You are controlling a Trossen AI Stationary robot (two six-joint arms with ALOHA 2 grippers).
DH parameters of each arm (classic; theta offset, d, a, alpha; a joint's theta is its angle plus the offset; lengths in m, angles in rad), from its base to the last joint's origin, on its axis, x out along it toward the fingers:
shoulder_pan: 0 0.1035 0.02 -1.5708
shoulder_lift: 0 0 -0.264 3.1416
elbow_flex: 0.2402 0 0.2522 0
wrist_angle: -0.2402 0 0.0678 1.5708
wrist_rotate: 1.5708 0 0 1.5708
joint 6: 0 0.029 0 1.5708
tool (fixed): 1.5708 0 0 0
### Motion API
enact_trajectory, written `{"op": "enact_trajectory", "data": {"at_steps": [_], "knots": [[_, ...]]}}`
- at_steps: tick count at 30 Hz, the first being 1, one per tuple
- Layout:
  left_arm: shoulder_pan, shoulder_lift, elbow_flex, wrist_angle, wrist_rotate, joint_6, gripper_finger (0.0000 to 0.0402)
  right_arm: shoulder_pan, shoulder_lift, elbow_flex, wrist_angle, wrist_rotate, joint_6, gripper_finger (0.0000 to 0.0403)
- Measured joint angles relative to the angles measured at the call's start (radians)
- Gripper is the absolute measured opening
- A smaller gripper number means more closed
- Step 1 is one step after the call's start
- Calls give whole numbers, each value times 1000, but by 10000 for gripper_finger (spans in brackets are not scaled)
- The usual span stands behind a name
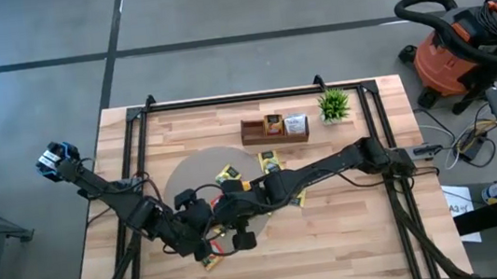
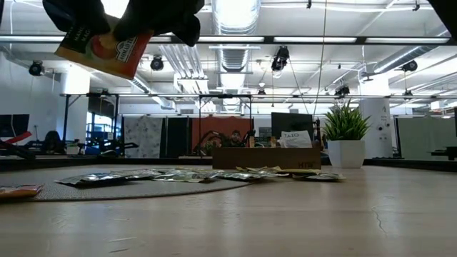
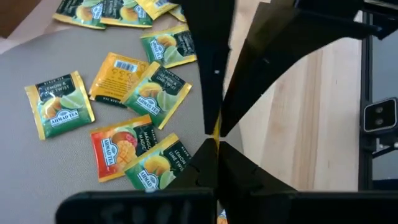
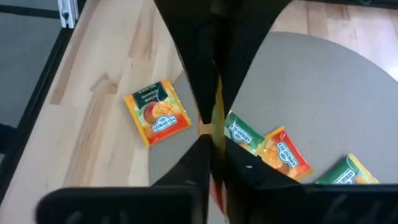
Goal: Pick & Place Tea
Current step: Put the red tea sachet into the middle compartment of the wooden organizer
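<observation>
One orange-red tea sachet (image 2: 100, 46) hangs high above the table, between my two grippers. They meet over the near edge of the round grey mat (image 1: 183, 180). My left gripper (image 3: 214, 146) and my right gripper (image 4: 211, 140) are both shut on it from opposite sides. Both wrist views show the sachet edge-on, as a thin yellow strip. Several more tea sachets (image 3: 134, 93) lie flat on the mat. One lies on the bare wood beside the mat (image 4: 158, 113). My left gripper pinches one edge of the sachet (image 3: 216, 132) between its two fingers, slanting down from the table's left. The sachet is lifted clear of the table and tilted. My right gripper pinches the opposite edge (image 4: 217, 102) between its two fingers, slanting down from the table's right and facing the left fingers.
A brown wooden tray (image 1: 274, 129) holding a few sachets stands at the far middle of the table, with a small potted plant (image 1: 334, 104) to its right. Another sachet (image 1: 211, 259) lies on the wood near the front edge. Black frame rails (image 1: 137, 152) run along the table's sides.
</observation>
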Motion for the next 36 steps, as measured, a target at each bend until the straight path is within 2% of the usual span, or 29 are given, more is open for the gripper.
{"op": "enact_trajectory", "data": {"at_steps": [6,11,14,17,22,24,29,34,36], "knots": [[-16,-3,0,1,-21,-87,53,0,0,-1,-11,-2,10,10],[-76,-30,0,-40,-101,-148,90,0,1,-10,-17,-1,44,9],[-127,-62,0,-125,-180,-259,101,1,1,-11,-6,18,84,9],[-199,-100,0,-199,-281,-394,105,0,1,-12,20,69,133,9],[-345,-115,-2,-273,-536,-598,106,0,-5,-13,134,137,227,9],[-399,-114,-2,-294,-606,-659,106,1,-8,-13,179,173,265,9],[-473,-111,-2,-358,-681,-786,106,0,-31,-13,220,310,355,9],[-480,-110,-4,-424,-699,-842,106,0,-86,-13,226,508,405,9],[-470,-110,-14,-439,-745,-844,106,-1,-108,-13,248,521,381,9]]}}
